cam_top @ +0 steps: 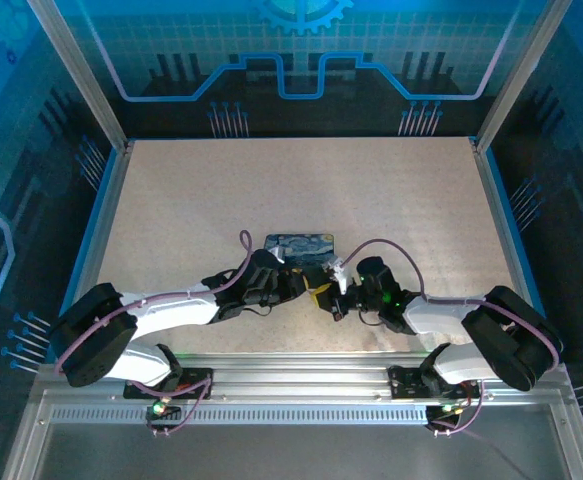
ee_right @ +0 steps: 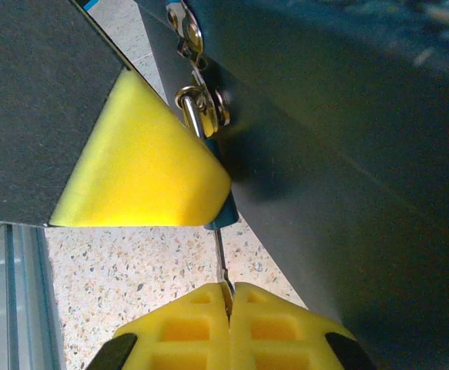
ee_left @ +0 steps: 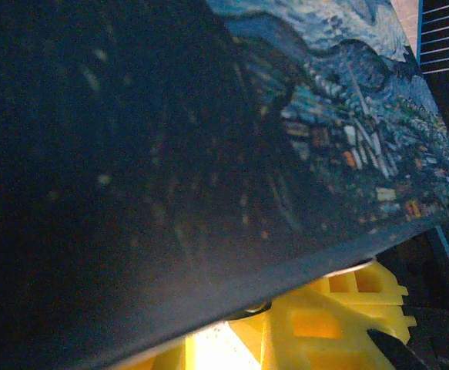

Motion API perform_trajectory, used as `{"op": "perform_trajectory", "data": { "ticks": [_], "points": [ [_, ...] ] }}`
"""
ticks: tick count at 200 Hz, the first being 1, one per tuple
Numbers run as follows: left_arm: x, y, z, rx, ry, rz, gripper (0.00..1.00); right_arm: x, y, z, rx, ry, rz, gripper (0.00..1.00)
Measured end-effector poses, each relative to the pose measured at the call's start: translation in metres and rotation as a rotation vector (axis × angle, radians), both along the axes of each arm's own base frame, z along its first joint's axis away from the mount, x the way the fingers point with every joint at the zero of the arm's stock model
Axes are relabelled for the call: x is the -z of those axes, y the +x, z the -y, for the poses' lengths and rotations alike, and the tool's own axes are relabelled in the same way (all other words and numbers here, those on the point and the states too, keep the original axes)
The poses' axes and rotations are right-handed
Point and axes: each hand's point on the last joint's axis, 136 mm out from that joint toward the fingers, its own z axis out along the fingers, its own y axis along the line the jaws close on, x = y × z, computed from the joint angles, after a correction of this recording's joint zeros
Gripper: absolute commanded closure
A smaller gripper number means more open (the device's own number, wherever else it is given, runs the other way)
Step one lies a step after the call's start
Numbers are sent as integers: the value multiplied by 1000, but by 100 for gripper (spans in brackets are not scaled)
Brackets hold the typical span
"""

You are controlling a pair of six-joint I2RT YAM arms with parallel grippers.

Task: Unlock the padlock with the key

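**Ana:** From above, where does the robot stand?

**Ben:** Both arms meet at the near side of the tin (cam_top: 301,243), around the middle of the tabletop (cam_top: 221,190). The left end effector (cam_top: 293,285) and the right end effector (cam_top: 339,290) sit nose to nose. Bare tabletop lies open beyond the tin and to both sides. The rail (cam_top: 301,385) is close behind the arms, so any retreat should go sideways or up.

**Ana:** And the left wrist view?

**Ben:** The tin's painted face (ee_left: 347,116) is right up against the camera, above the yellow fingers (ee_left: 324,324). Whether they are clamped or apart cannot be told.

**Ana:** The right wrist?

**Ben:** The padlock (ee_right: 196,117) hangs by its silvery shackle from the hasp (ee_right: 187,31) on the tin. The left arm's yellow pad (ee_right: 139,166) covers most of its body, with only a bluish sliver peeking out below. The right end effector (ee_right: 228,297) is pinched narrow on the key (ee_right: 221,258), whose blade points up to the padlock's underside.

**Ana:** So what does the step need?

**Ben:** Probably a straight push along the blade and then a gentle wrist roll, with the left arm bracing the body. The tin wall is just beside the key, so a sideways drift could bend it.
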Motion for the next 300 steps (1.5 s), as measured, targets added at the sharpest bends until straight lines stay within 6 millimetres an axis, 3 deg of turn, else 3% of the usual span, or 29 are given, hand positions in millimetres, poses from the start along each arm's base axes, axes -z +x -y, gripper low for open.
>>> {"op": "perform_trajectory", "data": {
  "ticks": [300],
  "points": [
    [0,5,-4,-54,-18,-29,82,-3,12,-6,51,20,91,95]
  ]
}}
